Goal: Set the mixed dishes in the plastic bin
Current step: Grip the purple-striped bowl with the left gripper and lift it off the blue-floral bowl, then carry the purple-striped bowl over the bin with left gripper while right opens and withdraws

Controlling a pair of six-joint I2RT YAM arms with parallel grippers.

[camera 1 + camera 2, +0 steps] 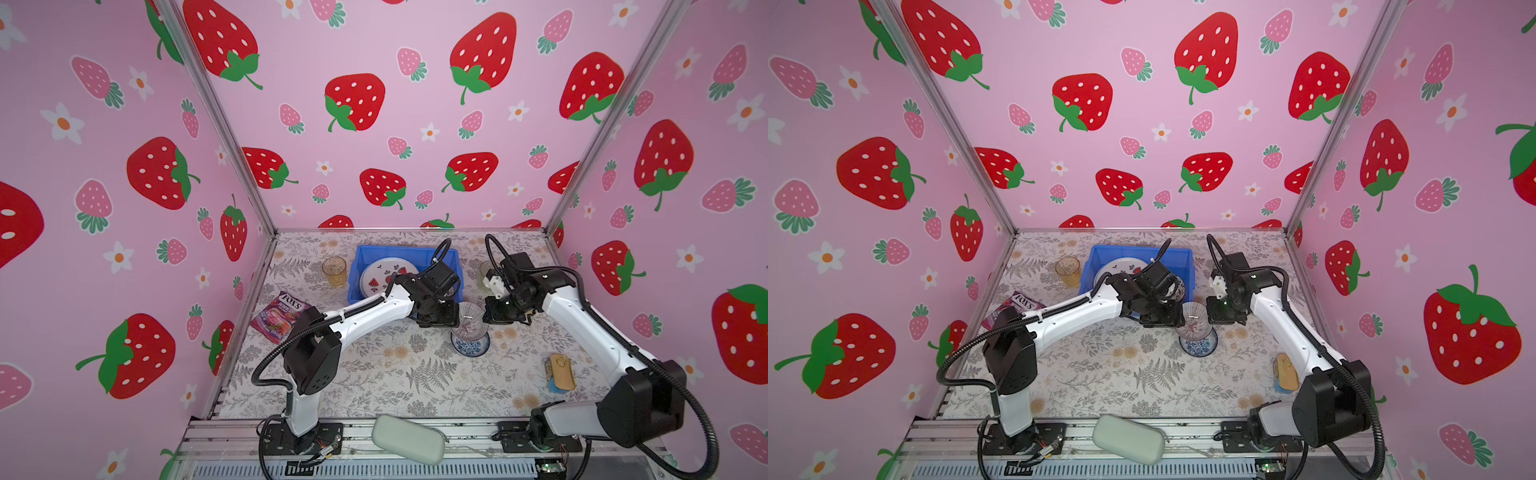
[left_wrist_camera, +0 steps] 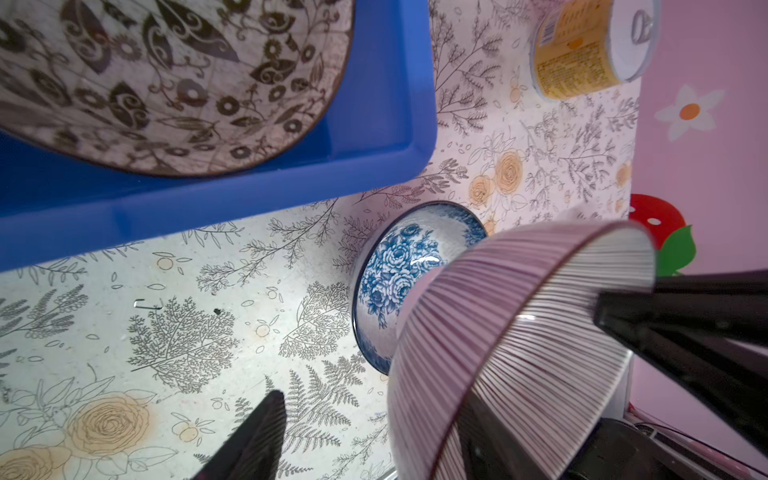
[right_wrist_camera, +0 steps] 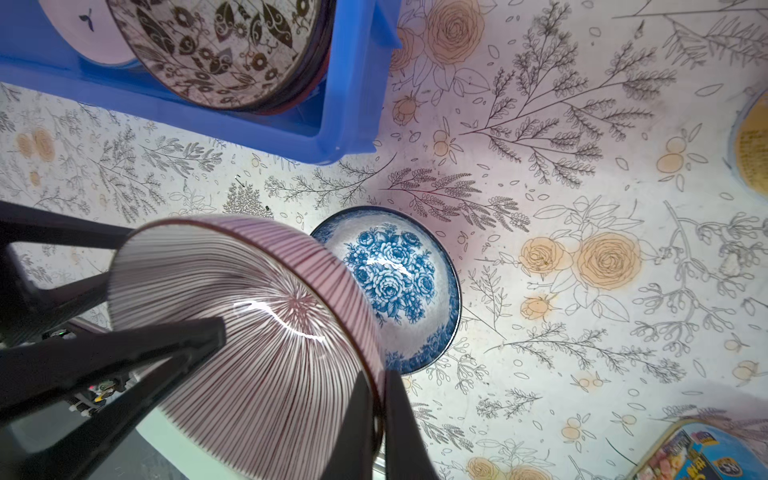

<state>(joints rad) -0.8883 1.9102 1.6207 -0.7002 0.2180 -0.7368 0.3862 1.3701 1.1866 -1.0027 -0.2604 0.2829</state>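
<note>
**A:** Item: striped bowl (image 3: 270, 374). Location?

**B:** Off the tabletop (image 1: 395, 374), tilted, over the flowered bowl (image 3: 399, 282). It is just beside the front corner of the blue bin (image 1: 356, 274) on the right arm's side. Not yet in the bin.

**A:** Handling?

**B:** Glazed ceramic by the look: stiff and breakable, probably slippery, moderate weight. Best taken at the rim, one finger inside and one outside.

**A:** Claws?

**B:** Right claw (image 3: 378, 386): pinching the rim. Left claw (image 3: 178, 286): spread astride the opposite rim, one finger inside the bowl, no firm grip evident.

**A:** Arm pose?

**B:** Both forearms reach toward the middle with wrists bent down. The claws face each other across the bowl.
</note>
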